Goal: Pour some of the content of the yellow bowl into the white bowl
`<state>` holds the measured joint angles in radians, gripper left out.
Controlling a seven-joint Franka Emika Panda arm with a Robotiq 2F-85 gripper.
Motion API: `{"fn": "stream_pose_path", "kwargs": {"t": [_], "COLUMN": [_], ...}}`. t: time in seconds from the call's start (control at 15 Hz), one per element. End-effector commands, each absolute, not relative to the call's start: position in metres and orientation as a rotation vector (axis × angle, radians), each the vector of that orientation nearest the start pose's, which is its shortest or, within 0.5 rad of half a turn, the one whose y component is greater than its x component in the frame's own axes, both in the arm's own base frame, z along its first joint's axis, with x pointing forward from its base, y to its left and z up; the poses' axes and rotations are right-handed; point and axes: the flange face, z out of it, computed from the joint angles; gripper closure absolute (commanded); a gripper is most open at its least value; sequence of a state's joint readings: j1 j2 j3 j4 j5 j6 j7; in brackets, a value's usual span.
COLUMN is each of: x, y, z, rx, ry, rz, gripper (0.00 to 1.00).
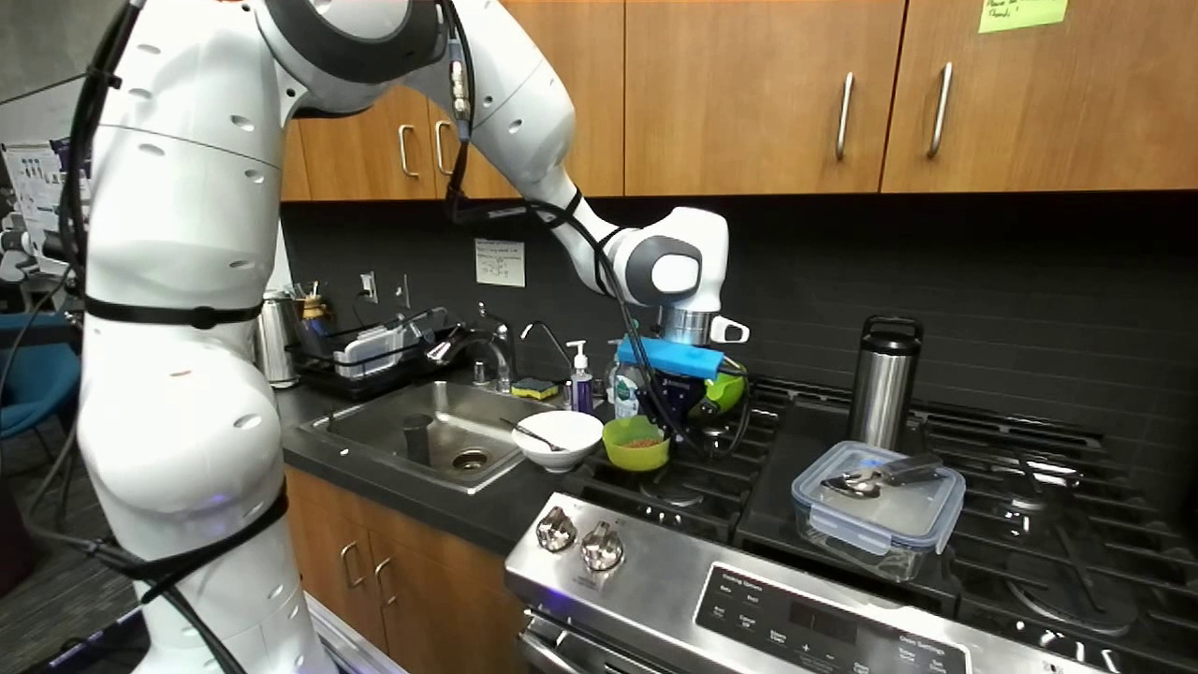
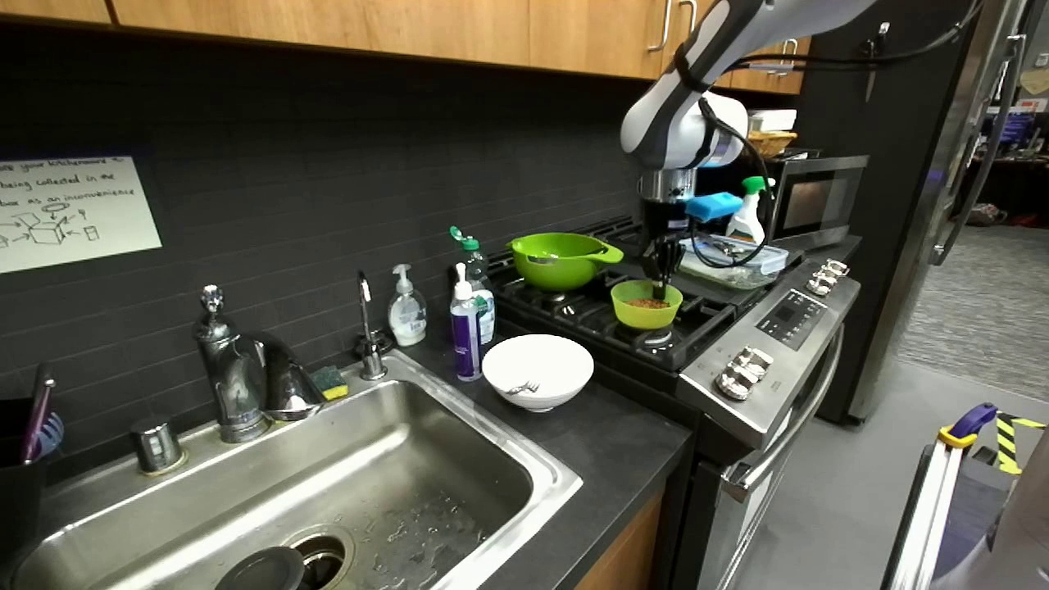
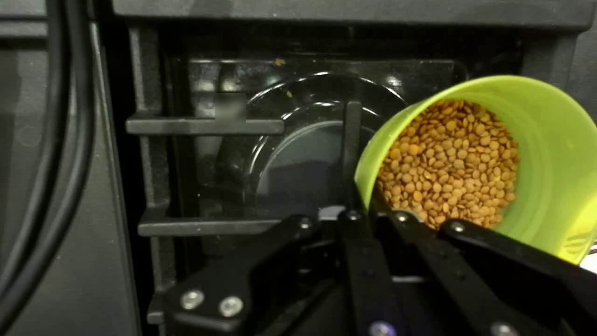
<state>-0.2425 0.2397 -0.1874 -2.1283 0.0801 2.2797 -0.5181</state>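
Observation:
The yellow bowl [image 1: 635, 456] holds brown lentils and is nearly upright over the front burner, in an exterior view. It also shows in an exterior view [image 2: 646, 318] and in the wrist view [image 3: 550, 140]. My gripper [image 3: 368, 207] is shut on its rim, one finger inside and one outside. The gripper also shows from above the bowl in an exterior view [image 2: 659, 288]. I cannot tell whether the bowl touches the grate. The white bowl [image 1: 562, 435] stands on the counter beside the stove with a fork in it; it also shows in an exterior view [image 2: 538, 360].
A larger green bowl [image 2: 557, 266] stands behind on the stove. A clear lidded container [image 1: 880, 505] with cutlery on top and a steel flask [image 1: 884, 388] are on the stove. Soap bottles [image 2: 465, 328] stand behind the white bowl. The sink [image 2: 459, 459] borders the counter.

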Motion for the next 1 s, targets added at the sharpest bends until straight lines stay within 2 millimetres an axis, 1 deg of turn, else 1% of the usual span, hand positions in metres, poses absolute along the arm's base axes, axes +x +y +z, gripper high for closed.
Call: {"fn": "stream_pose_path", "kwargs": {"t": [0.0, 0.07, 0.13, 0.2, 0.27, 0.4, 0.6, 0.93], "x": [0.511, 0.511, 0.519, 0.520, 0.526, 0.529, 0.541, 0.555], "y": [-0.227, -0.227, -0.225, -0.224, -0.222, -0.218, -0.208, -0.191], "z": [0.291, 0.292, 0.294, 0.296, 0.298, 0.300, 0.302, 0.306], "rx": [-3.093, -3.092, -3.092, -3.090, -3.088, -3.081, -3.076, -3.069], "ry": [-0.065, -0.065, -0.067, -0.069, -0.072, -0.087, -0.109, -0.134], "rz": [0.115, 0.117, 0.112, 0.113, 0.112, 0.115, 0.118, 0.129], "gripper": [0.99, 1.00, 0.99, 0.99, 0.99, 0.99, 0.99, 0.99]}}
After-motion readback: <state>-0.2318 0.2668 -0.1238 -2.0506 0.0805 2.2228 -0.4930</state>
